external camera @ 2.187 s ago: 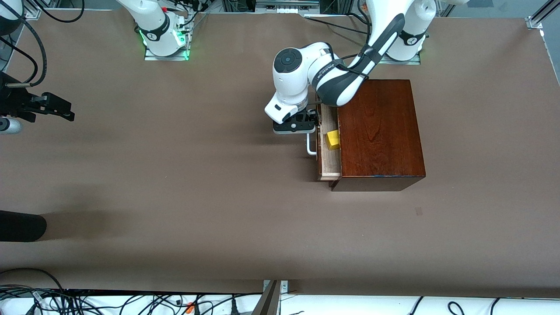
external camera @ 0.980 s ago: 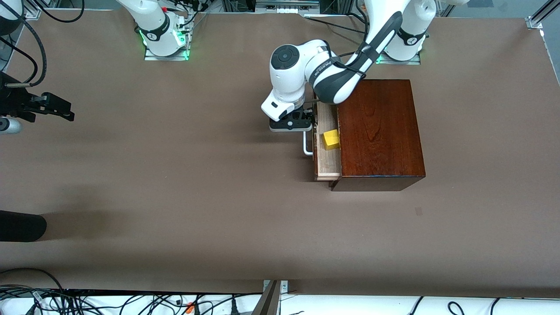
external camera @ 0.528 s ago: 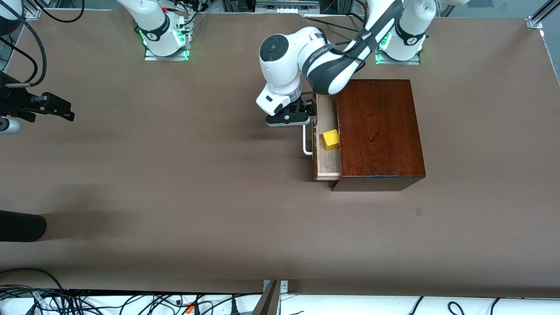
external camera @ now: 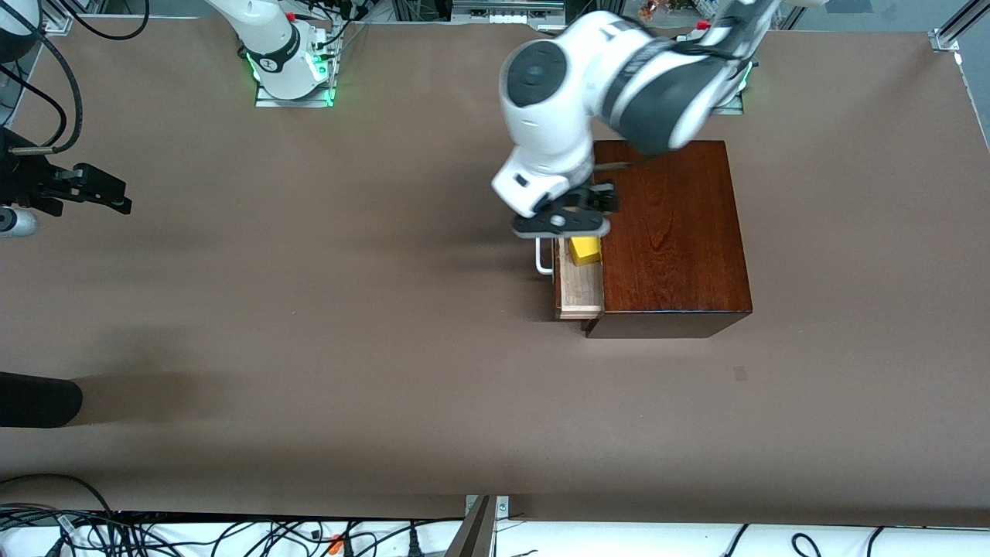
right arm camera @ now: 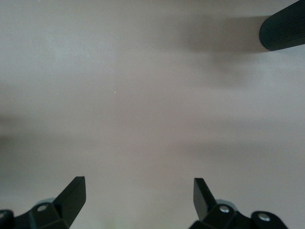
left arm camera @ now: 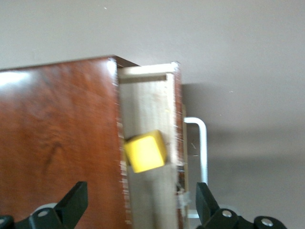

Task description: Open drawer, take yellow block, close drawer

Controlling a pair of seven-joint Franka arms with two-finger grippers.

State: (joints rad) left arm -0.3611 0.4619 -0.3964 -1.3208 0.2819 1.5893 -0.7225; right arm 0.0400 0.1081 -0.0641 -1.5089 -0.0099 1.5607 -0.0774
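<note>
**Left gripper spread wide above the open drawer**

The left gripper hangs in the air with its two fingers spread wide and nothing between them. It is over the one drawer, which is pulled a little out of the one dark-brown wooden box. Just under the gripper lies the one yellow block on the pale floor of the drawer, close to the edge of the box; in the left wrist view the block sits between the two fingertips but well below them, apart from them. Beside the block, on the drawer's front, is the one white bar handle, free of any grip.

The right gripper waits well apart, over the brown table at the right arm's end. Its two fingers are also spread and hold nothing. A black cylinder lies on the table there.
</note>
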